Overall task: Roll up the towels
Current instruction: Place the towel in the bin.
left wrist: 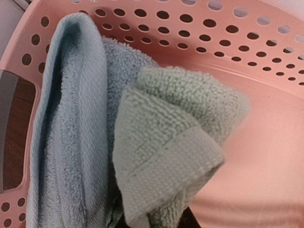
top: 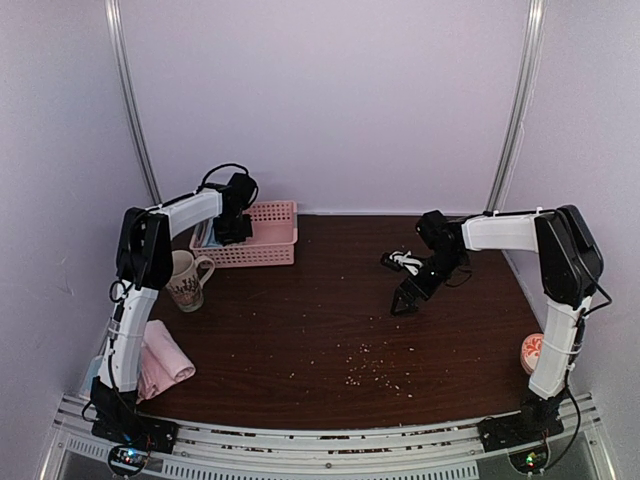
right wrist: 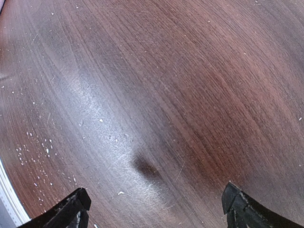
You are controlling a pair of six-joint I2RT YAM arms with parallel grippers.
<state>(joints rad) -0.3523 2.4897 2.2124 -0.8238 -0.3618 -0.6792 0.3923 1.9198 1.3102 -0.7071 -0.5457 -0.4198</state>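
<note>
We see a light blue terry-cloth hand towel (left wrist: pixel 71 133) bunched lengthwise along the left wall of the pink perforated plastic basket (left wrist: pixel 266 71), its top end up near the rim. A pale sage green terry-cloth hand towel (left wrist: pixel 166 147) lies against its right side, folded, with a hemmed corner turned down. We see a pink soft cloth towel (top: pixel 165 358), loosely folded, on the dark wooden table (top: pixel 330 330) at its near left edge.

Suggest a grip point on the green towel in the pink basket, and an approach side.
Pinch the green towel at its thick hemmed fold, the raised corner bunched against the blue towel. Coming from above is probably best: the basket walls close off the sides, and the fold stands proud enough to take a finger on either side.
</note>
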